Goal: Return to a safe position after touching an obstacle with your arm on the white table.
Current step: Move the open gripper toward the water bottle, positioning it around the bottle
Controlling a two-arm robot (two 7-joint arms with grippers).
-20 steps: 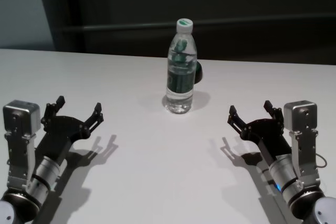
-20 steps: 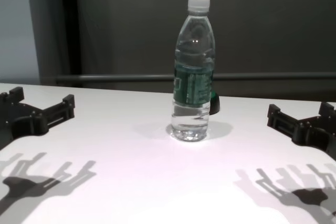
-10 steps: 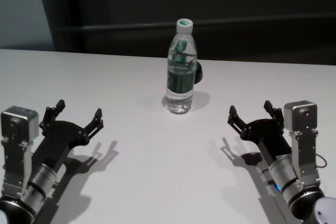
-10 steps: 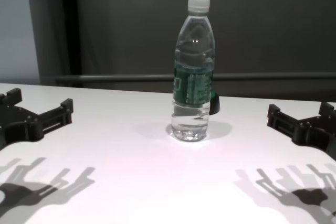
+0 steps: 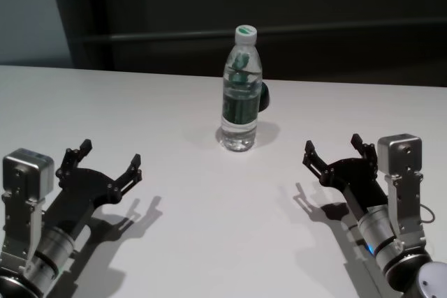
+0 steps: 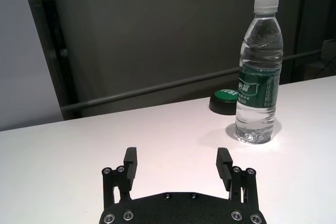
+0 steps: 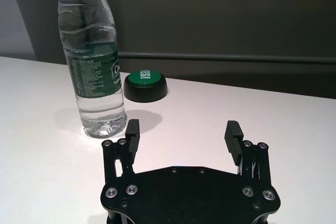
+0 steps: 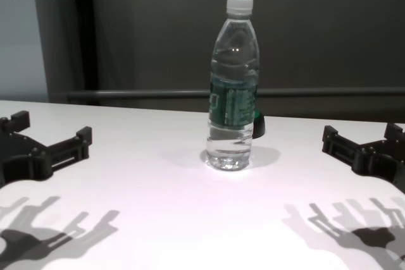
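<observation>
The bench is a wide, flat slab with a smooth, plain white top, matte enough to take soft grey shadows of both arms. Behind its far edge runs a dark wall with a horizontal rail.

The left gripper hovers over the near left part of the bench, a flat black plate studded with screw heads and ending in two blocky black fingers spread wide with nothing between them; a brushed metal box sits on its wrist. The right gripper hangs over the near right part, of the same make, its fingers likewise splayed wide and empty.

The bottle stands upright toward the far middle of the bench, between the two grippers and farther out than both, well apart from each. It is tall, clear ribbed plastic with a rounded shoulder, a white screw cap and a dark green label band; water fills it. The label carries small white print, too fine to read.

Just behind the bottle, on the robot's right side, sits a low round black button with a green domed top bearing white letters that cannot be made out with certainty.
</observation>
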